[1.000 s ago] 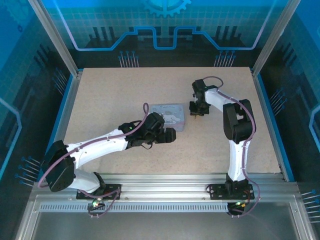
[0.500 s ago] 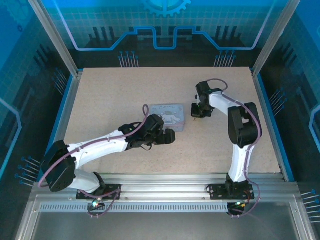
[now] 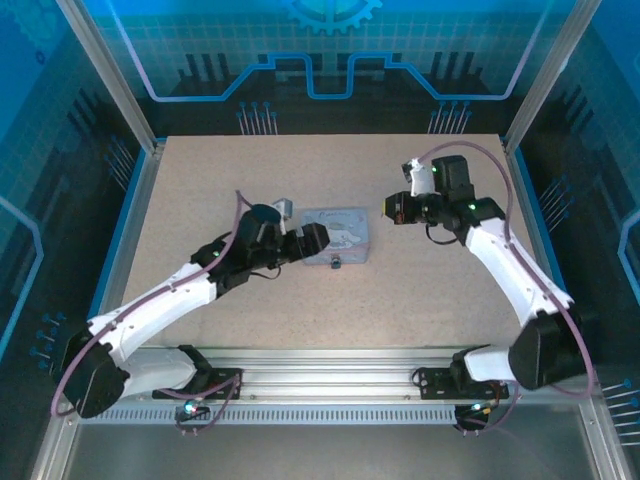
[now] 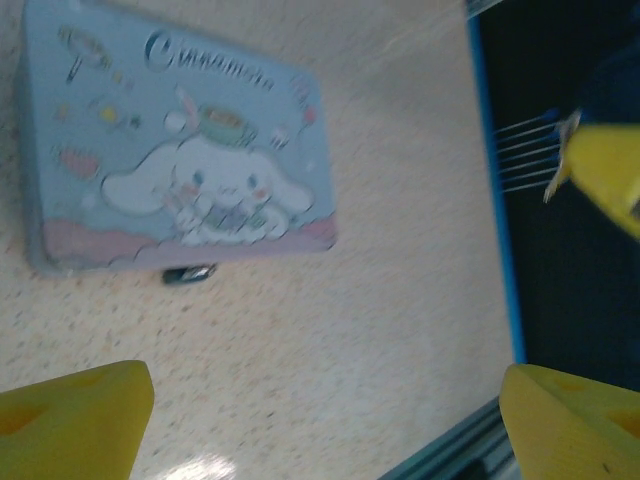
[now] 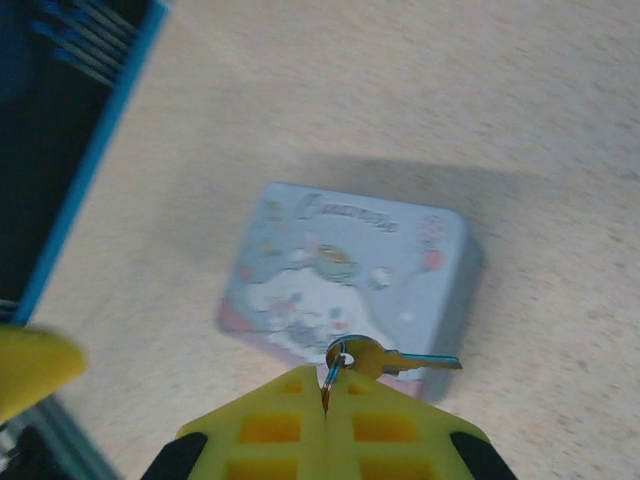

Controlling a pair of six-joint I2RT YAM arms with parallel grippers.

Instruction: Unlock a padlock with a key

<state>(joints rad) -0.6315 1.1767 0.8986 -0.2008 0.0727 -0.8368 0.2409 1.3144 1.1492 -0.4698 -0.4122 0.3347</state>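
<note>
a: the padlock [image 3: 335, 264] hangs at the clasp on the box's [image 3: 340, 228] near side. the left gripper [image 4: 320, 430] gapes wide and empty. it should pinch the padlock's body, keyhole left clear.

b: beyond the box, the right gripper [image 5: 325, 385] is clamped on the key [image 5: 390, 358]. bring its blade in straight.

a: half a second ago the left gripper covered the padlock. now it sits left of the box.

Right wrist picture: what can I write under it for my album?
The right gripper pinches the key by its ring, with the cartoon tin box on the table beyond.
</note>
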